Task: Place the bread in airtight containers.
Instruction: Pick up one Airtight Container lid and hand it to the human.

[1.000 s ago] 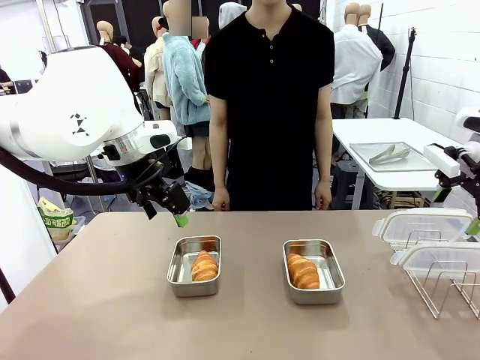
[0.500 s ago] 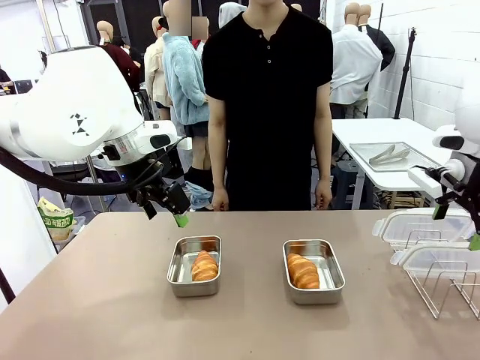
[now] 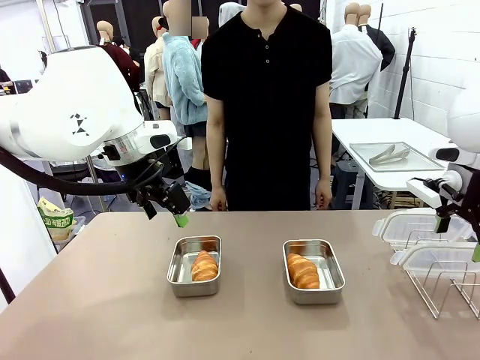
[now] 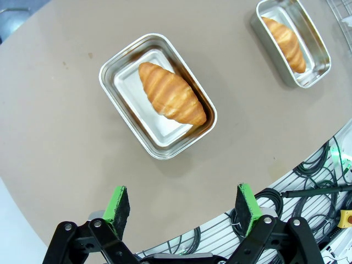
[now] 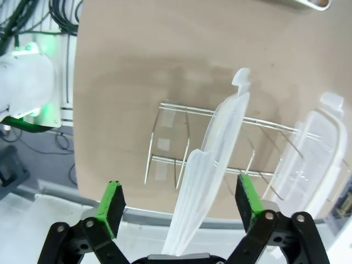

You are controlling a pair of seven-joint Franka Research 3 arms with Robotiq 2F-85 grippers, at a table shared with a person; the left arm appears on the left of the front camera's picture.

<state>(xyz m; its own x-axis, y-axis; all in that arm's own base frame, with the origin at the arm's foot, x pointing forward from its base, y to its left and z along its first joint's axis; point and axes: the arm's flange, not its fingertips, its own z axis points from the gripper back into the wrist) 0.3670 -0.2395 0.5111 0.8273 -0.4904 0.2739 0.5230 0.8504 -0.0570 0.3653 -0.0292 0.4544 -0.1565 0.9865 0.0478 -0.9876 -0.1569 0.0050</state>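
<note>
Left gripper [image 3: 166, 214]: hovers over the far left of the table [image 3: 105, 300], fingers spread wide, nothing between the green pads [image 4: 119, 202]; in its wrist view it touches nothing. Right gripper [image 3: 459, 238]: at the right edge of the table, fingers also spread wide, straddling the nearer clear lid [image 5: 212, 165], which stands on edge in the wire rack [image 5: 170, 137]. There is a gap between lid and pad on either side, so no grip. The farther clear lid [image 5: 308, 159] leans in the same rack. Left tin [image 3: 177, 262]: open, left croissant [image 3: 204, 265] lying inside. Right tin [image 3: 336, 274]: open, right croissant [image 3: 302, 271] inside. The tins sit side by side mid-table, well apart, near the left gripper and away from the rack. In the front view the right gripper and the rack are partly cut by the picture's right edge. In the left wrist view the right tin is clipped by the top edge. A person [image 3: 266, 97] stands at the far side, hands hanging by the table's edge.
</note>
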